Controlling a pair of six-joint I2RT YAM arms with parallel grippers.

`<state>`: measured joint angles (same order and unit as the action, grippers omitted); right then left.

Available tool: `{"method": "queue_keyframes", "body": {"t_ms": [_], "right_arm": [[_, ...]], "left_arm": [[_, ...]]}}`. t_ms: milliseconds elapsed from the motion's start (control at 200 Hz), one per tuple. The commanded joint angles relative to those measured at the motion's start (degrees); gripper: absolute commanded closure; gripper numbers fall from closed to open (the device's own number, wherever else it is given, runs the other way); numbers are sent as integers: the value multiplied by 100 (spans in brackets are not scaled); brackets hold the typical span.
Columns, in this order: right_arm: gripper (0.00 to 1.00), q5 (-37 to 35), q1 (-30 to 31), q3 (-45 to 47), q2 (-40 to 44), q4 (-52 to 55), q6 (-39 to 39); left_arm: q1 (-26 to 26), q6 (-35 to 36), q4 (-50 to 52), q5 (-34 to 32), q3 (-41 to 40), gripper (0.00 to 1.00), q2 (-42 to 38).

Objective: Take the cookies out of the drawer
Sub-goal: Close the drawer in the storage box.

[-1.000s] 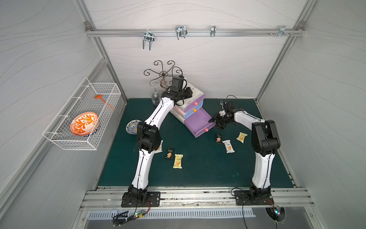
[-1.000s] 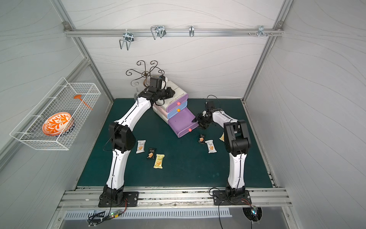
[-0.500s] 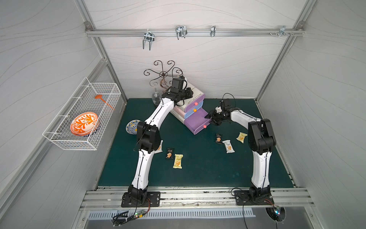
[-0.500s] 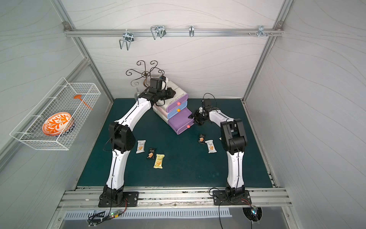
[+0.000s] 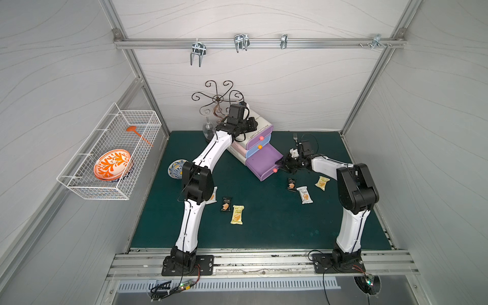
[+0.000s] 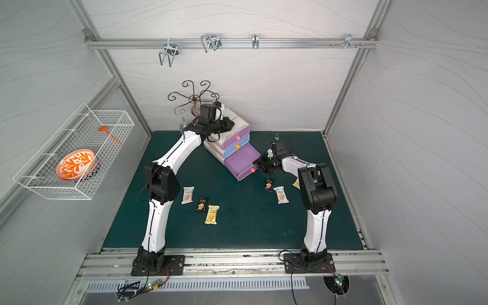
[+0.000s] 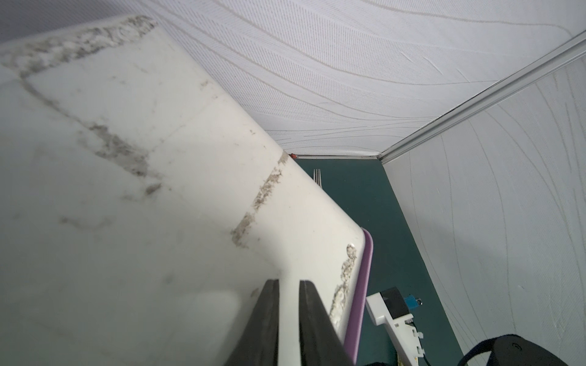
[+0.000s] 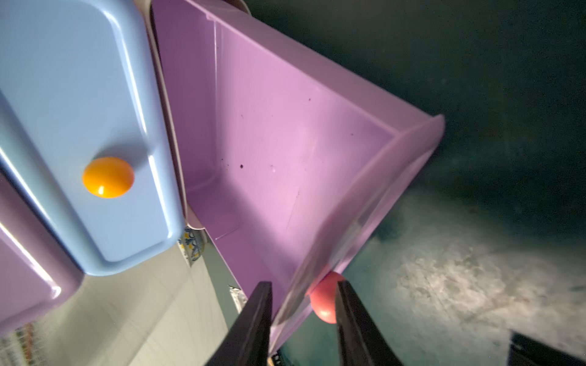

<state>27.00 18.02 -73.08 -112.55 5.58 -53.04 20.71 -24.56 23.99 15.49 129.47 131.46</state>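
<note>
The bottom purple drawer [image 5: 264, 163] of the small cabinet stands pulled out, and its inside [image 8: 269, 152] is bare. Several cookies lie on the green mat: a black [image 5: 226, 204] and a pale yellow packet [image 5: 237, 214] near my left arm, and a black [image 5: 291, 184], a white [image 5: 305, 195] and a yellow one [image 5: 322, 183] near my right arm. My right gripper [image 8: 303, 285] straddles the drawer's front wall, one finger inside and the other against the red knob [image 8: 325, 301]. My left gripper [image 7: 289, 282] rests on the white cabinet top [image 7: 158, 190], its fingers nearly together and holding nothing.
A wire basket [image 5: 111, 158] on the left wall holds an orange plate. A blue patterned plate [image 5: 175, 170], a wine glass [image 5: 208, 129] and an iron stand [image 5: 217, 100] stand behind the left arm. A fork [image 5: 295, 137] lies at the back of the mat.
My right gripper has shifted only slightly at the drawer's front wall, and its jaws have narrowed around the wall and knob. The left arm has stayed put.
</note>
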Motion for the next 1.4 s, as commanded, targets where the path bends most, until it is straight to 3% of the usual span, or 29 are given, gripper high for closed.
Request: {"method": "queue_keyframes", "body": {"t_ms": [0, 175, 395, 475, 550, 610, 660, 860, 1395], "right_arm": [[57, -37, -43, -23, -58, -141, -105], [46, -16, -58, -116, 289, -147, 45], [46, 6, -200, 590, 1086, -60, 131], [54, 89, -211, 892, 1277, 15, 276], [73, 218, -201, 1134, 1223, -54, 231], [89, 231, -202, 1329, 1131, -295, 74], [94, 231, -196, 1366, 999, -449, 17], [97, 209, -128, 922, 230, -757, -91], [97, 323, 332, -1398, -1774, -1339, -930]], "left_arm": [[-41, 108, 1066, -46, -315, 81, 216], [-58, 95, 1038, -54, -382, 80, 183], [-58, 57, 1016, -37, -361, 80, 197], [-68, 56, 1013, -27, -359, 80, 198], [-68, 65, 1021, -12, -365, 80, 205], [-68, 74, 1030, -11, -366, 80, 209], [-69, 83, 1047, -2, -365, 80, 210], [-68, 65, 1047, 16, -404, 80, 201], [-67, 57, 1019, 164, -602, 80, 181]]}}
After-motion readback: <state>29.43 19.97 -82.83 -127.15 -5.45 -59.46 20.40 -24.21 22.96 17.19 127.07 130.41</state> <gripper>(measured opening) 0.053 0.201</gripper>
